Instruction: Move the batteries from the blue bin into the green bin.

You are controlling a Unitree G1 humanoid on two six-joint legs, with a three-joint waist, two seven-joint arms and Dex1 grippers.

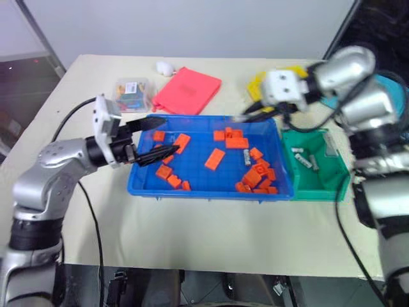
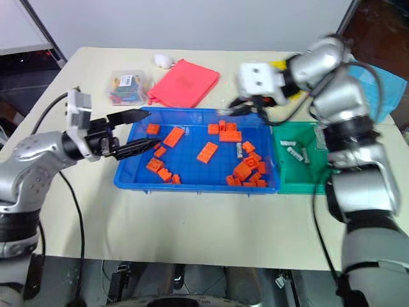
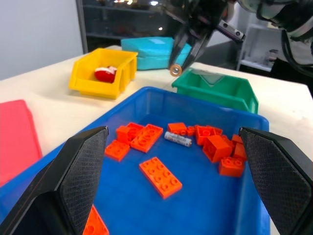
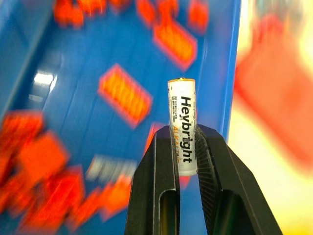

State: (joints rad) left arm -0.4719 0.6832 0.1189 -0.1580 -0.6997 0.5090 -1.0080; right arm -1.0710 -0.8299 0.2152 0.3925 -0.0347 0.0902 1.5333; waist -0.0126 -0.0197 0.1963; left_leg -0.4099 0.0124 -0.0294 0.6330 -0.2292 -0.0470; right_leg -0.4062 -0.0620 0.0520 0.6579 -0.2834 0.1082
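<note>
upper centre, your right gripper [image 4: 186, 147] pinches a battery [image 4: 182, 125] mid-body: light, slick, rigid; left gripper [image 3: 176, 161] wide.

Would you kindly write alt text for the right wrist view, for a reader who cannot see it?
The right gripper is shut on a white battery printed "Heybright", held upright between its two black fingers. Behind it lies the blue bin, blurred, with orange bricks scattered inside.
</note>
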